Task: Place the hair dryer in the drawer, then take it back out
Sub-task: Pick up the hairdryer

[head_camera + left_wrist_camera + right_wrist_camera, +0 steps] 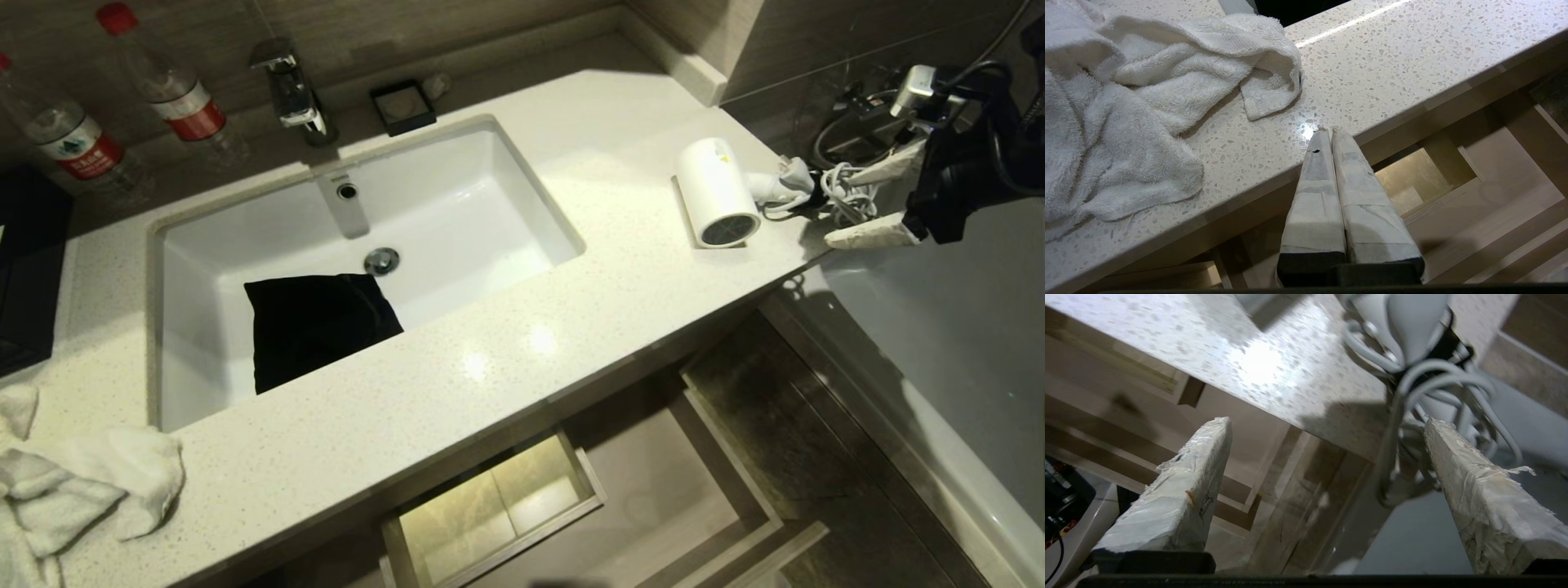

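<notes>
Here, the right gripper [1327,428], jaws spread wide and empty, flanks the hair dryer's [717,202] cord (tangle risk); best centre on the barrel before closing.

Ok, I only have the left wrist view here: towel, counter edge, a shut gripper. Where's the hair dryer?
Observer: The hair dryer lies on its side at the right end of the counter, with its grille facing the front edge.
Operator: Is the right gripper holding it?
Observer: No. The right gripper is open, just past the counter's right end by the cord, and it isn't touching the barrel.
Operator: Anything in the sink?
Observer: A black pouch lies in the sink, near the drain.
</notes>
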Tool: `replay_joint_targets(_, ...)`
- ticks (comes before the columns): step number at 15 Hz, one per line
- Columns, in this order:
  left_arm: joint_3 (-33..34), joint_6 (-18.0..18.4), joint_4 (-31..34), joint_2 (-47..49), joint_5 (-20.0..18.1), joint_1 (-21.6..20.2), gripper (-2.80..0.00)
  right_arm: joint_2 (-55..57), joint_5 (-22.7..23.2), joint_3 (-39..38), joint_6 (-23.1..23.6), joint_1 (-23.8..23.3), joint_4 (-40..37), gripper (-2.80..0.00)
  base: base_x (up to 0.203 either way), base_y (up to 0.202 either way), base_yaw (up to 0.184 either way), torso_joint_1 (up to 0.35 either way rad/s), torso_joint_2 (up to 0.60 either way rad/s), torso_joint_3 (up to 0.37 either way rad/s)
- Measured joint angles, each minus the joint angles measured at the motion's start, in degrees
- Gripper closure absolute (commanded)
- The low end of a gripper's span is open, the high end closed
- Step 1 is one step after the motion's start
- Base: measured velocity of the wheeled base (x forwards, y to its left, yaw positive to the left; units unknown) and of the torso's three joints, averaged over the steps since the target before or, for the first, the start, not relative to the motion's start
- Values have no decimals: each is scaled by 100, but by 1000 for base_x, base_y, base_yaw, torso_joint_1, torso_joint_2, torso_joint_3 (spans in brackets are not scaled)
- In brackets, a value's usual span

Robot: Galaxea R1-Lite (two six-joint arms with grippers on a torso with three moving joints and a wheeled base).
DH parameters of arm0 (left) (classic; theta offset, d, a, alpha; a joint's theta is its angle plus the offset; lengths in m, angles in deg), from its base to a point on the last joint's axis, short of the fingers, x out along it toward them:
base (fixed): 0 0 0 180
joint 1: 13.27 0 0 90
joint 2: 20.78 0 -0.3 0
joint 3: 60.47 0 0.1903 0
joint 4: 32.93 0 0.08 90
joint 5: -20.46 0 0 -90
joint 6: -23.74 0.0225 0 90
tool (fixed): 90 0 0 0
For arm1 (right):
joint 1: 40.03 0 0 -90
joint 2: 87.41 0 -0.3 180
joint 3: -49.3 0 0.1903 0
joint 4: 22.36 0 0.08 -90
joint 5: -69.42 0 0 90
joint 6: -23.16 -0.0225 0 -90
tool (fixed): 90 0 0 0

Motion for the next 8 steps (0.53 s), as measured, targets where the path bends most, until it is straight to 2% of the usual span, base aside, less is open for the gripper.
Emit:
replay_joint_targets(2,0,-2,0,0,0,0,0,-39,-301,20,-285,-51,185,-280,0,0,0,0,0,0)
replay_joint_targets(4,0,-2,0,0,0,0,0,-58,-180,71,-333,-158,548,-280,0,0,0,0,0,0)
replay_joint_targets(8,0,-2,0,0,0,0,0,-33,512,92,389,-221,170,-280,0,0,0,0,0,0)
